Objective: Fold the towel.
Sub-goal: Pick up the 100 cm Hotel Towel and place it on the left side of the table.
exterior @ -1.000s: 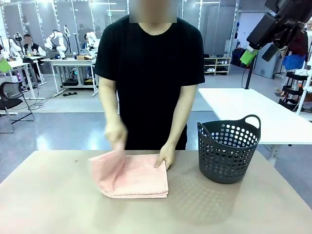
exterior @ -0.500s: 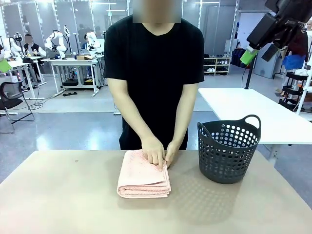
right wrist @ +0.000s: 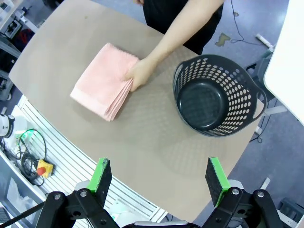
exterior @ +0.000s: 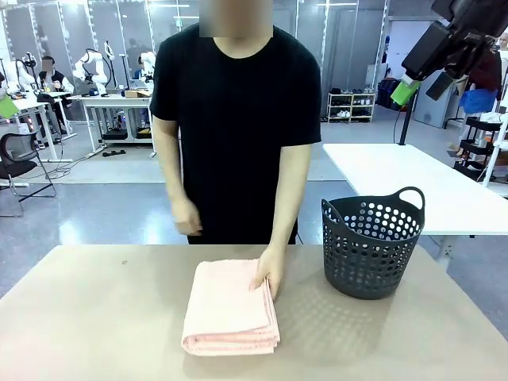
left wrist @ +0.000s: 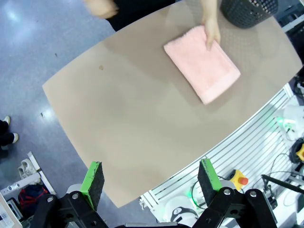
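Tan surface carries everything. Salmon-pink towel is laid mid-surface, folded into a layered rectangle, pinned at its far right corner by a person's hand. Dark perforated basket is seen empty, right of towel. Left end effector and right end effector are held wide, empty, high above.

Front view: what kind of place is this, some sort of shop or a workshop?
Most likely a robotics lab. White robot arms stand on benches behind the person, and a black claw hangs above the table with the folded towel.
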`<state>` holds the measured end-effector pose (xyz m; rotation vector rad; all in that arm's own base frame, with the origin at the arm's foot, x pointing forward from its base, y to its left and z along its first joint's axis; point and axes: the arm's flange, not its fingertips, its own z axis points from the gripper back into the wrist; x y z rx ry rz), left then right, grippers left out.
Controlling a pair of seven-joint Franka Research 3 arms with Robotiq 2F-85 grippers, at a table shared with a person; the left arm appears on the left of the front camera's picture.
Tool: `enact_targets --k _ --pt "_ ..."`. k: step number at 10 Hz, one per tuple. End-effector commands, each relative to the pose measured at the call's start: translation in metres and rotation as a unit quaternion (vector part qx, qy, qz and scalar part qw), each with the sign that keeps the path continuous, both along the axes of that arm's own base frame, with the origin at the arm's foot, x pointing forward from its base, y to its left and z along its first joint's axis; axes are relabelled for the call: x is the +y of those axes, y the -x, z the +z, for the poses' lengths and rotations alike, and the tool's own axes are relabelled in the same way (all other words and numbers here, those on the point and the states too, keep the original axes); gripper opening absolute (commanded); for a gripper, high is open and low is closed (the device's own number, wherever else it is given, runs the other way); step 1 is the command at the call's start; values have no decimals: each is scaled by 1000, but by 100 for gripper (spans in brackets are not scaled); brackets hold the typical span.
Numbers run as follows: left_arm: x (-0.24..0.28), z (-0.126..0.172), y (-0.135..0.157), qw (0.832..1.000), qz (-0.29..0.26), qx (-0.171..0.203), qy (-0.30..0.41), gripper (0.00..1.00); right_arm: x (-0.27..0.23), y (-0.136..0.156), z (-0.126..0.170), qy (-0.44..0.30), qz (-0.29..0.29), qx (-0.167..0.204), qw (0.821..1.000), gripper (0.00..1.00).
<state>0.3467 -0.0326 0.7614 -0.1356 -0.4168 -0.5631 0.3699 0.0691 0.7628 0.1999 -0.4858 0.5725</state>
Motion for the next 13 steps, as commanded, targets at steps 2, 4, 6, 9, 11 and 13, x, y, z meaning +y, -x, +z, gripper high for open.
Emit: enact_targets --k 2,4,6,9,11,13 --pt "1 2 -1 1000 -2 0 -2 100 -1 -1 1 0 -1 0 1000 100" --pt "1 2 -1 1000 -2 0 -2 100 -1 -1 1 0 -1 0 1000 100" --pt "1 2 -1 1000 -2 0 -2 100 -1 -1 1 0 -1 0 1000 100" --pt "1 2 -1 1000 -2 0 -2 100 -1 -1 1 0 -1 0 1000 100" --pt "1 2 -1 1000 -2 0 -2 100 -1 -1 1 0 -1 0 1000 100" --pt "1 2 -1 1000 -2 0 -2 100 -1 -1 1 0 -1 0 1000 100"
